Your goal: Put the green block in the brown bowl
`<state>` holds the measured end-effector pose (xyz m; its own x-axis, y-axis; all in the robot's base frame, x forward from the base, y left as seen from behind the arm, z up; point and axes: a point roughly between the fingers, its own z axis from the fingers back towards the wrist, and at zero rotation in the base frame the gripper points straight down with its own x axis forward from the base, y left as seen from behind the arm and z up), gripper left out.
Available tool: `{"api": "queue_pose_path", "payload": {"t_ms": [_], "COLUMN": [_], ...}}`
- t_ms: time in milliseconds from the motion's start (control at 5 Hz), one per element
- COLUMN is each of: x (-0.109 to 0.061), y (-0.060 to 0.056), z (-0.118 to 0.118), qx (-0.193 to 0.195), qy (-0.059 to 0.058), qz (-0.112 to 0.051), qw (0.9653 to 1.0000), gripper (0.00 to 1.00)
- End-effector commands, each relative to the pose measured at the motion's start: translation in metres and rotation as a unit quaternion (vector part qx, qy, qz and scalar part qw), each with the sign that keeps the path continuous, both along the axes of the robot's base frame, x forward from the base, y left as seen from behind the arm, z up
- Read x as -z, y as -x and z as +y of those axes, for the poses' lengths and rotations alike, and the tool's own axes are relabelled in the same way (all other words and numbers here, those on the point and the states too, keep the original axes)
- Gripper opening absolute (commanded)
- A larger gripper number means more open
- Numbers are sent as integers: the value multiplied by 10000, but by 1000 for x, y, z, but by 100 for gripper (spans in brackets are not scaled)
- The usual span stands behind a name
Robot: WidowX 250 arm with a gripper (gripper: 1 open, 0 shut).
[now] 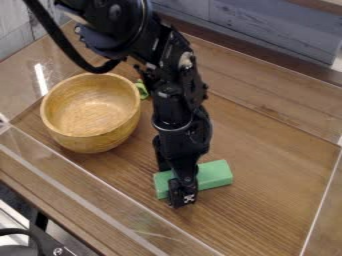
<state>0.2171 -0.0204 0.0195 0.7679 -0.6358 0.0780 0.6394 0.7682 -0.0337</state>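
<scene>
Indoors: wood-grain table, clear walls; gripper spread wide astride green block.

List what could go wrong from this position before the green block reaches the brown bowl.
1. The open gripper sits over the left end of the green block, not its middle; closing there may let the long bar swing or slip out.
2. The gripper points straight down close to the table; pressing lower could jam it against the wood.
3. The brown bowl has a thick rim, and a bar carried low could clip it. A red toy lies just behind the bowl.
</scene>
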Motion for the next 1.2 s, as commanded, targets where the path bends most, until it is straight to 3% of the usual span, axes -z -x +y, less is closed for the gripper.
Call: {"api": "queue_pose_path", "payload": {"t_ms": [0,1000], "x": [-4,-5], "y": [-5,-8], "z": [2,1], "qx": [-42,-77], "qy": [42,190], "qz": [-117,-77], "qw": [9999,9998], "gripper": [100,100]}}
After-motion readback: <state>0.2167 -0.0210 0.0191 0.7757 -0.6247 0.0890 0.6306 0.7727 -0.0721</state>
